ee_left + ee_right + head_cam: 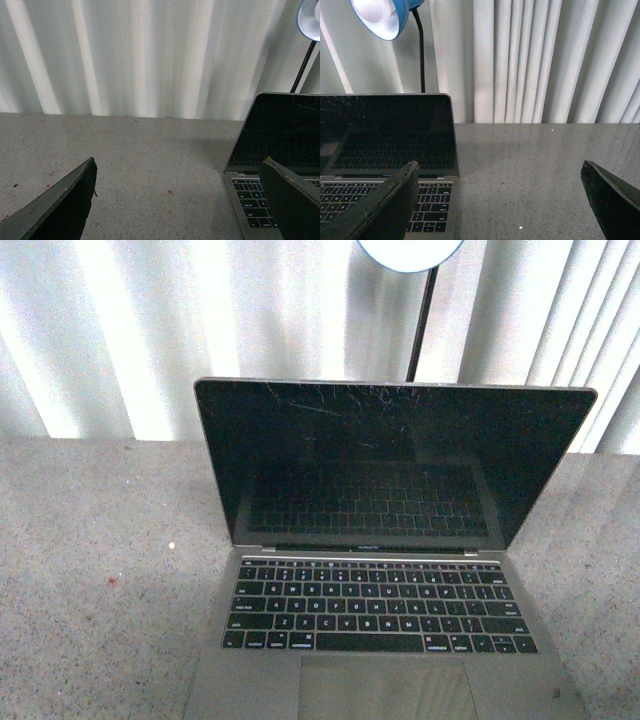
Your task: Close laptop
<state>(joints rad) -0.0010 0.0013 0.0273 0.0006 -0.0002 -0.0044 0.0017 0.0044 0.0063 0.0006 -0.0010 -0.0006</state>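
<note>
The silver-grey laptop (380, 590) sits open in the middle of the grey table, its scratched black screen upright and facing me, black keys and trackpad toward the front edge. Neither arm shows in the front view. In the left wrist view my left gripper (180, 172) is open over bare table, with the laptop (272, 145) off to one side and one finger (290, 197) in front of its keyboard. In the right wrist view my right gripper (502, 175) is open beside the laptop (387, 135), one finger (390, 205) over the keyboard corner.
A speckled grey table (90, 570) carries the laptop. White vertical blinds (150, 330) run along the back. A blue-shaded desk lamp (382, 17) on a black gooseneck (420, 325) stands behind the laptop.
</note>
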